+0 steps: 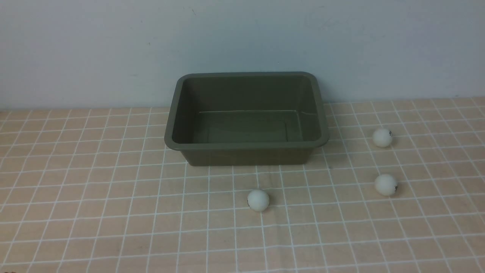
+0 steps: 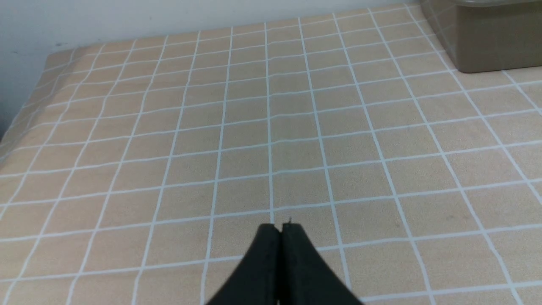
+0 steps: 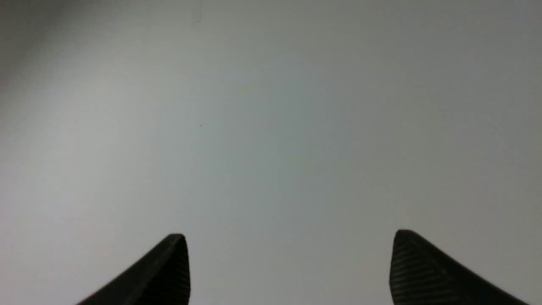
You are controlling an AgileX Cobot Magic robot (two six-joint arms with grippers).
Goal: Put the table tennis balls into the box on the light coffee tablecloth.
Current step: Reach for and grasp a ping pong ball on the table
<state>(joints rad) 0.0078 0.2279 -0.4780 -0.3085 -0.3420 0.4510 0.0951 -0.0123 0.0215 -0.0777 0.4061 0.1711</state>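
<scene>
Left tool [image 2: 280,228] pressed together above the cloth [image 2: 271,127], box [image 2: 487,46] well ahead; right tool [image 3: 290,250] spread apart, holding nothing.

checked tablecloth [image 1: 94,189] carries box [image 1: 246,156] and three balls [image 1: 258,200].

The left end effector [image 2: 279,227] is closed, its black tips touching. The right end effector [image 3: 290,234] has its ribbed jaws spread wide.
</scene>
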